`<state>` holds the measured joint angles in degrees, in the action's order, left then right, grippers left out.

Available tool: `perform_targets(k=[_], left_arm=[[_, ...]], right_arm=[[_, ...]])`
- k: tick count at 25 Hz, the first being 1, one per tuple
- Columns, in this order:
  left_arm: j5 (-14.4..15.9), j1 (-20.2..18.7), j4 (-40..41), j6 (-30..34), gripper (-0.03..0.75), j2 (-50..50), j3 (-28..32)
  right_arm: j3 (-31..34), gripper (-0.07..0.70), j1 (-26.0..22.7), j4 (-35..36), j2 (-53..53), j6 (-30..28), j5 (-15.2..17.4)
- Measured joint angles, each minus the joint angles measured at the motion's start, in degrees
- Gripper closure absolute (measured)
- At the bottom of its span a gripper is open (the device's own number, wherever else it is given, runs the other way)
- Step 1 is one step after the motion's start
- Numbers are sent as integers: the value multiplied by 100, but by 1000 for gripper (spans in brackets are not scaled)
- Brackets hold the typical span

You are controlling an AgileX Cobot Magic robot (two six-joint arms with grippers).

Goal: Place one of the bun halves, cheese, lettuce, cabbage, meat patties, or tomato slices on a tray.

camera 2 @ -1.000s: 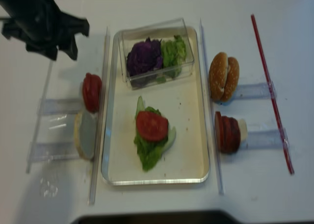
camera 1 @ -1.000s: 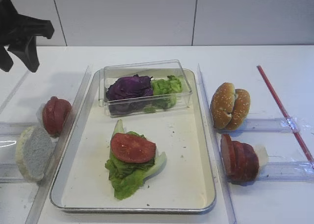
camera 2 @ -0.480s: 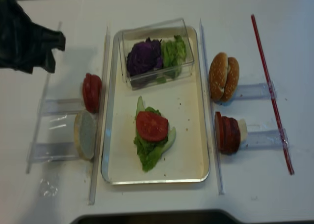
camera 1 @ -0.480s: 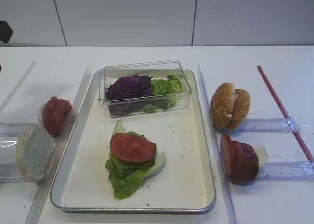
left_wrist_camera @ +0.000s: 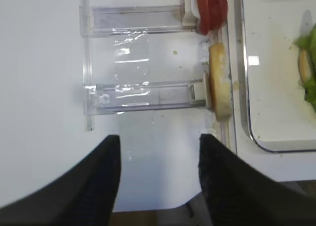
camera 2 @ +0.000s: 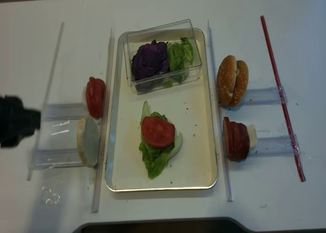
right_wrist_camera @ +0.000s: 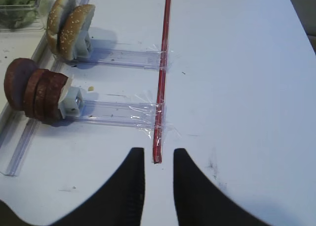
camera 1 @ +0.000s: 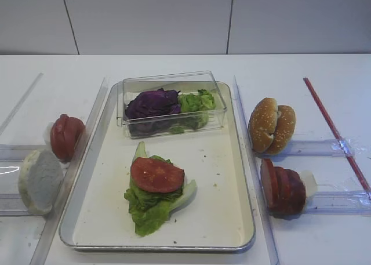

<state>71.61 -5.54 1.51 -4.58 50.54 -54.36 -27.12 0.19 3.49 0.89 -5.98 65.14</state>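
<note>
The cream tray (camera 1: 223, 178) holds a lettuce (camera 1: 148, 210) leaf with one tomato slice (camera 1: 156, 174) lying on top. More tomato slices (camera 1: 65, 136) stand in a holder left of the tray, next to a single bun half (camera 1: 39, 180). On the right are two bun halves (camera 1: 271, 124) and meat patties (camera 1: 282, 187). Purple cabbage (camera 1: 152, 102) and green lettuce fill a clear box. My left gripper (left_wrist_camera: 159, 137) hangs open and empty over bare table near that bun half (left_wrist_camera: 219, 82). With a narrow empty gap, my right gripper (right_wrist_camera: 158, 151) hovers at the end of a red strip (right_wrist_camera: 162, 72).
The clear box (camera 1: 214, 94) sits on the tray's far end. Clear plastic rails (camera 1: 249, 160) flank the tray, and holders (left_wrist_camera: 138, 95) run out sideways. The left arm (camera 2: 18, 127) shows as a dark blur at the left edge. Bare table lies under the left gripper.
The left arm has pulled away from the far left corner toward the near left side, leaving the first exterior view. The food and the tray have stayed put.
</note>
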Motion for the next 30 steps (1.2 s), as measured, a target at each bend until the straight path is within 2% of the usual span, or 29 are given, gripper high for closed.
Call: perform_targets(k=[19, 26, 30], left_arm=[[77, 0, 180, -7, 366, -3848, 2254], [125, 0, 180, -7, 367, -4989, 2355], [160, 0, 180, -3, 367, -5139, 2380]], right_arm=[[0, 453, 0, 0, 0, 0, 0], [0, 453, 0, 0, 0, 0, 0], [0, 453, 0, 0, 0, 0, 0]])
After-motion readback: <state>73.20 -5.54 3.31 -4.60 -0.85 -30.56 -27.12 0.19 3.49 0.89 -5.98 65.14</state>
